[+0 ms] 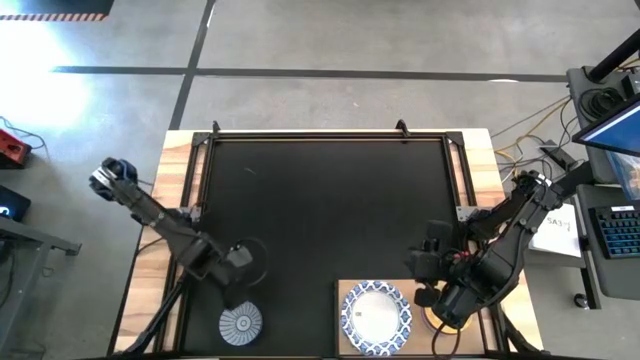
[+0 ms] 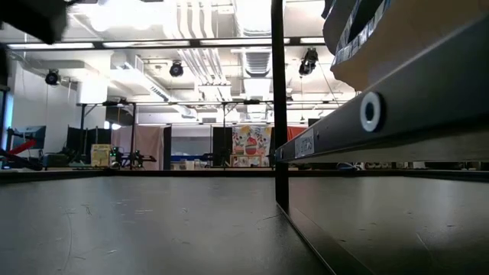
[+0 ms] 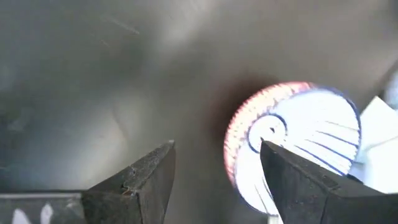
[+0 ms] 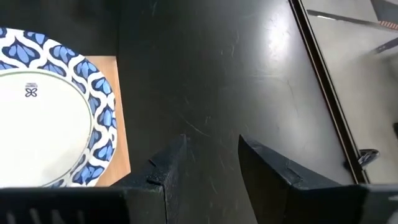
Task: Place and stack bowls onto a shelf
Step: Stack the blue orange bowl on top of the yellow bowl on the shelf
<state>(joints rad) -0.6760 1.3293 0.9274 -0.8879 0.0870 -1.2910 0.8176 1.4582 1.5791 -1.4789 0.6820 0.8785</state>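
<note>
Left hand [image 3: 217,180] open beside blurred grey-striped bowl [image 3: 298,140], edge cut off

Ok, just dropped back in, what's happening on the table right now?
The left gripper hangs open just above the small grey-striped bowl at the near edge of the black mat, holding nothing. One large white bowl with a blue patterned rim sits on the light-wood shelf. The right gripper is beside that shelf, fingers apart and empty, over the mat. A yellow-orange bowl is partly in view under the right arm.
</note>
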